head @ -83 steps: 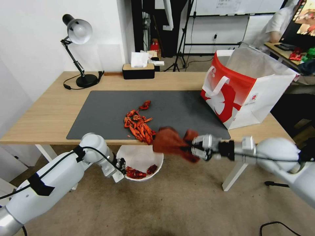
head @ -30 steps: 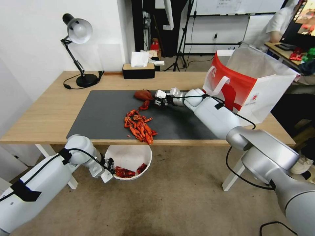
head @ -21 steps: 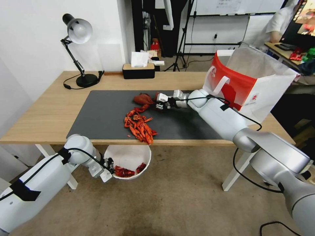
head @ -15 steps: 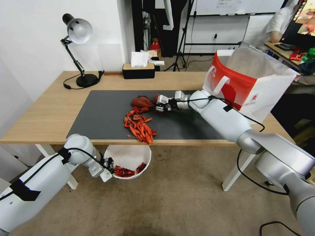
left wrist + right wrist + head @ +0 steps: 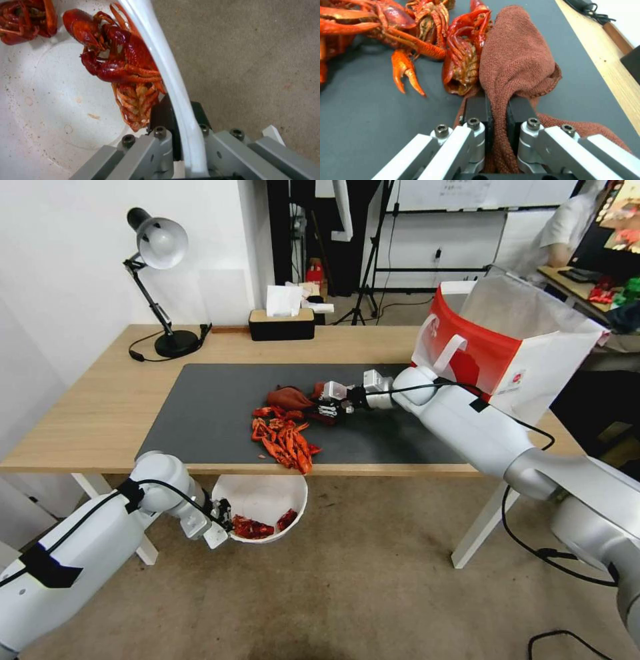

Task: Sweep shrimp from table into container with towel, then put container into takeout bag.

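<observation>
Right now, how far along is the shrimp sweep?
Done: a few shrimp already lie in the container, which the left gripper grips by the rim below the table edge. In hand: the right gripper, shut on the towel, has it against the shrimp heap on the mat. Left: most of the heap, then container into the takeout bag.

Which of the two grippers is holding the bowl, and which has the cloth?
The left gripper clamps the white container's rim below the table edge; the right gripper, on the mat, pinches the rust-brown towel.
</observation>
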### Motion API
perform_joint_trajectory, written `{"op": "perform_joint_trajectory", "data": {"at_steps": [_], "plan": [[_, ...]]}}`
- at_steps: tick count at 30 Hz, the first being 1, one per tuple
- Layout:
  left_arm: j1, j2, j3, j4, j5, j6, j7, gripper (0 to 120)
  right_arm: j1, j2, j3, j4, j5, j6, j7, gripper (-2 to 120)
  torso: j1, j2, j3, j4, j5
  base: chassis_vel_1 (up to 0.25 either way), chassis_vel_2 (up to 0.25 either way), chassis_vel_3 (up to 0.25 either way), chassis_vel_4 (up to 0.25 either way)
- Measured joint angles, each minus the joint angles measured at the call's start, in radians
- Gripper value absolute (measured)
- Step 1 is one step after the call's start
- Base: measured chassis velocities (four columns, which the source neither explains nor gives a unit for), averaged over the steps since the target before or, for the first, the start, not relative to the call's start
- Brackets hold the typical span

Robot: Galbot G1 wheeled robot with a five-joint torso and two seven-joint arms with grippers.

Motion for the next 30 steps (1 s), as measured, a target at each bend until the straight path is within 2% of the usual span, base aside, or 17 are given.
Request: {"op": "perform_joint_trajectory", "data": {"at_steps": [6, 13, 30], "plan": [[-0.021, -0.005, 0.045, -0.011, -0.008, 0.007, 0.003, 0, -0.006, -0.013, -0.002, 0.023, 0.0, 0.0, -0.002, 6, 0.0, 0.0, 0.0, 0.0, -0.0001, 0.0, 0.0, 0.0, 0.0], [-0.055, -0.023, 0.073, -0.009, -0.015, 0.019, 0.005, 0, -0.007, -0.028, -0.01, 0.048, 0.004, 0.0, -0.004, 6, 0.0, 0.0, 0.0, -0.0001, 0.0, 0.0, 0.0, 0.0, 0.0], [-0.062, -0.018, 0.076, 0.018, -0.018, 0.019, 0.004, 0, -0.019, -0.073, -0.039, 0.153, 0.019, -0.007, -0.004, 6, 0.0, 0.0, 0.0, 0.0001, -0.0001, 0.0, 0.0, 0.0, 0.0]]}}
